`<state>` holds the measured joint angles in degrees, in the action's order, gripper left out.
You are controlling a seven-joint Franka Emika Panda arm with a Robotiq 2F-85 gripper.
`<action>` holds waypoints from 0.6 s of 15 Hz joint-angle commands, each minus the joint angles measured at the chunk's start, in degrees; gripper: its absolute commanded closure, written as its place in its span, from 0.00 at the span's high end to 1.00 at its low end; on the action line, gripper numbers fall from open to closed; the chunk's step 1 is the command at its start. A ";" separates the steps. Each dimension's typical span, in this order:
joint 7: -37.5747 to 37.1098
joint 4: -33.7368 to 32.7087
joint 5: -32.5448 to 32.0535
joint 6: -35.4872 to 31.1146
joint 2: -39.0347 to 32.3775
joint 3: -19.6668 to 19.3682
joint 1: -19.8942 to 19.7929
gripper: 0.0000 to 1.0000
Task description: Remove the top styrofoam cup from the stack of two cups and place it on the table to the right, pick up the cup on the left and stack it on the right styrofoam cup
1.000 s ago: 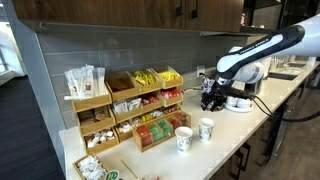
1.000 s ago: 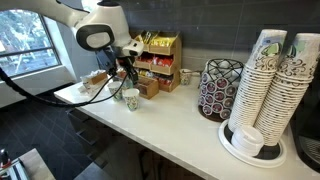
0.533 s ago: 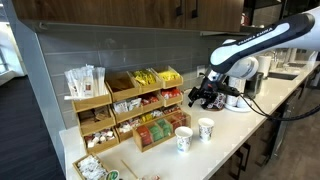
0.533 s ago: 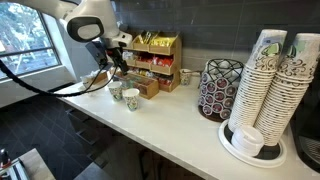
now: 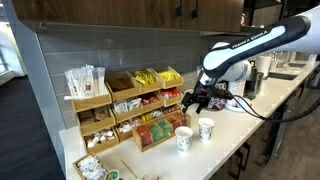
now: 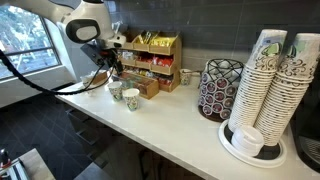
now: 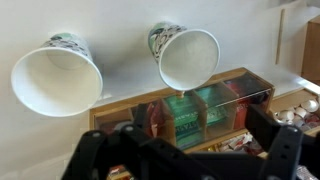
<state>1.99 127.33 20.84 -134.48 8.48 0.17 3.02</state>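
Two small white paper cups stand apart, upright, on the pale counter (image 5: 240,122). In both exterior views they are side by side: one cup (image 5: 184,139) (image 6: 116,91) and its twin (image 5: 206,129) (image 6: 131,98). The wrist view looks down into both, one cup at the left (image 7: 55,78) and one at the centre right (image 7: 188,55), each with a greenish mark. My gripper (image 5: 193,101) (image 6: 108,69) (image 7: 185,152) hangs above and just behind the cups, open and empty, its fingers (image 7: 285,140) spread wide over a wooden box.
Wooden organizers with snacks and tea packets (image 5: 130,105) (image 6: 152,60) (image 7: 190,110) stand against the wall behind the cups. A pod carousel (image 6: 218,88) and tall stacks of paper cups (image 6: 270,80) stand further along the counter. The counter's front edge is close to the cups.
My arm has swung along the counter toward the two cups and the gripper now hangs above them, beside the organizers. The cups have not moved.
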 commanded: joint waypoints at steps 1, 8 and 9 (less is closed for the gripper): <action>1.23 0.30 1.04 -0.65 0.09 -0.06 0.16 1.00; 7.18 1.04 2.43 -0.80 -2.85 0.77 1.68 1.00; 7.79 1.04 2.57 -0.69 -3.33 0.84 1.73 1.00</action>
<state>7.12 127.76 22.19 -134.59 6.49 0.81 4.55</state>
